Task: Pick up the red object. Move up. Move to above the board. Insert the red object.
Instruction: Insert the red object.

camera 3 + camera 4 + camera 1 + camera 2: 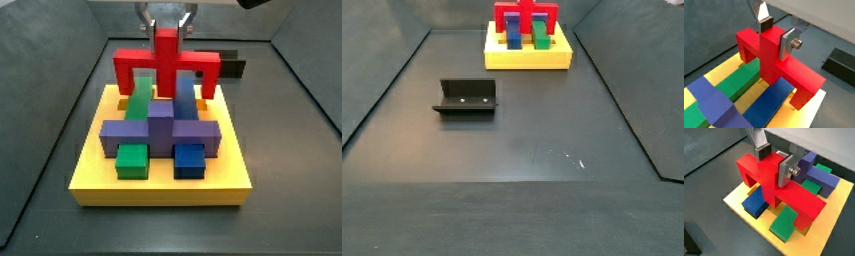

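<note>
My gripper [775, 32] is shut on the central upright post of the red object [771, 62]; its silver fingers [787, 170] clamp the post from both sides. The red object [166, 60] hangs upright over the far end of the yellow board [160, 185], straddling the green [784, 223] and blue [754, 203] blocks. Its legs reach down close to the board [827, 223]; I cannot tell whether they sit in slots. The purple cross-shaped block [160, 130] lies toward the near end of the board. In a side view the red object [525, 15] hangs over the board [527, 58] at the far end of the floor.
The dark fixture [466, 97] stands on the grey floor well away from the board; it also shows in a wrist view [841, 62] and behind the red object in a side view [230, 65]. Sloping grey walls enclose the floor.
</note>
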